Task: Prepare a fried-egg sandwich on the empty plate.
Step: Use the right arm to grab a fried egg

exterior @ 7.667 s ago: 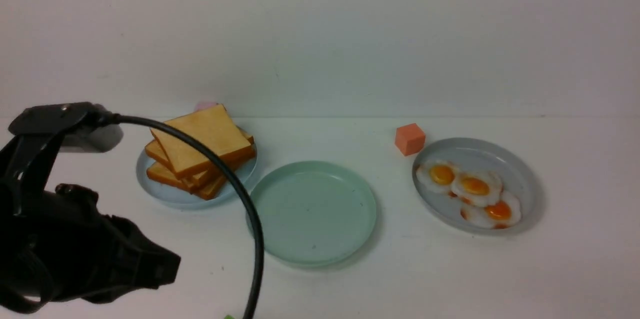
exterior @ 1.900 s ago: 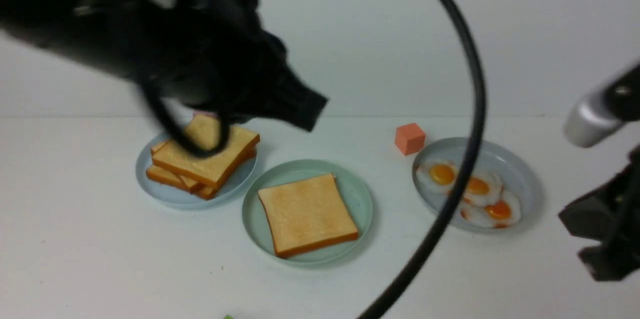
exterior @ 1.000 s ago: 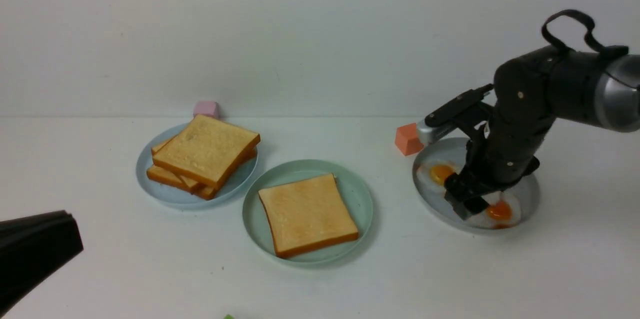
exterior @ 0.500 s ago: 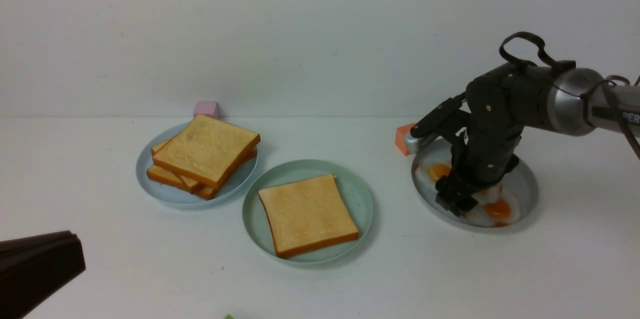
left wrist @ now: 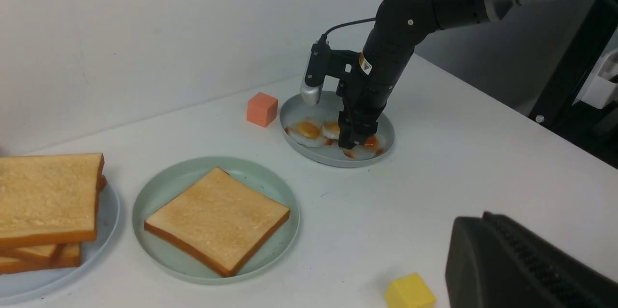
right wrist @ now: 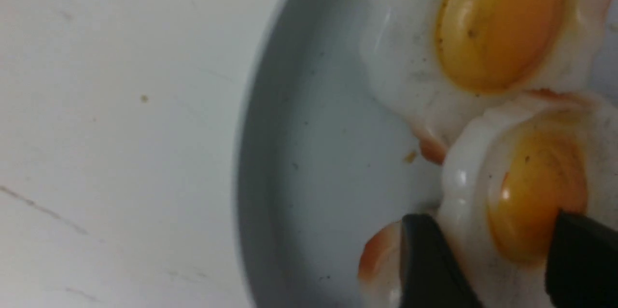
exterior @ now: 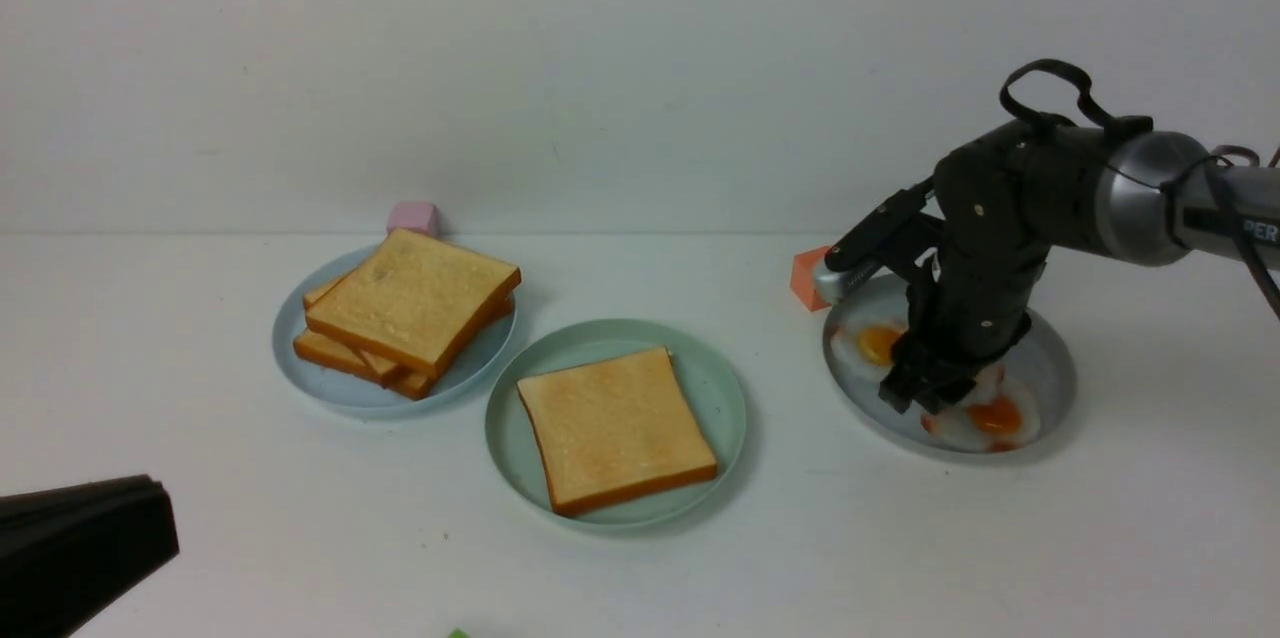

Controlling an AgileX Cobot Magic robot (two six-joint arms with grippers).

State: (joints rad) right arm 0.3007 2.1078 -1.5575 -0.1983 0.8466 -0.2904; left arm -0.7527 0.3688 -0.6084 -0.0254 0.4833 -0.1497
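Note:
The pale mint-green plate (exterior: 722,388) (left wrist: 164,186) holds one toast slice (exterior: 615,428) (left wrist: 217,218). Three fried eggs lie on the grey-blue plate (exterior: 1050,358) (right wrist: 314,144). My right gripper (exterior: 925,396) (left wrist: 355,143) (right wrist: 502,259) reaches down into that plate, closed in on the middle fried egg (right wrist: 526,187). One of its fingers (right wrist: 429,264) sits at the edge of the white and the other presses the yolk's side. That egg still rests on the plate. My left gripper (exterior: 150,528) (left wrist: 487,223) hangs shut and holds nothing at the near left.
A stack of toast slices (exterior: 410,303) sits on the light blue plate (exterior: 330,393) at the left. A pink cube (exterior: 412,216) lies behind it. An orange cube (exterior: 805,280) stands beside the egg plate, and a yellow cube (left wrist: 410,293) lies near my left gripper.
The right gripper's jaws have opened wider and the arm has moved across and down to the middle egg. Before that, the left arm left a toast slice on the mint-green plate and drew back.

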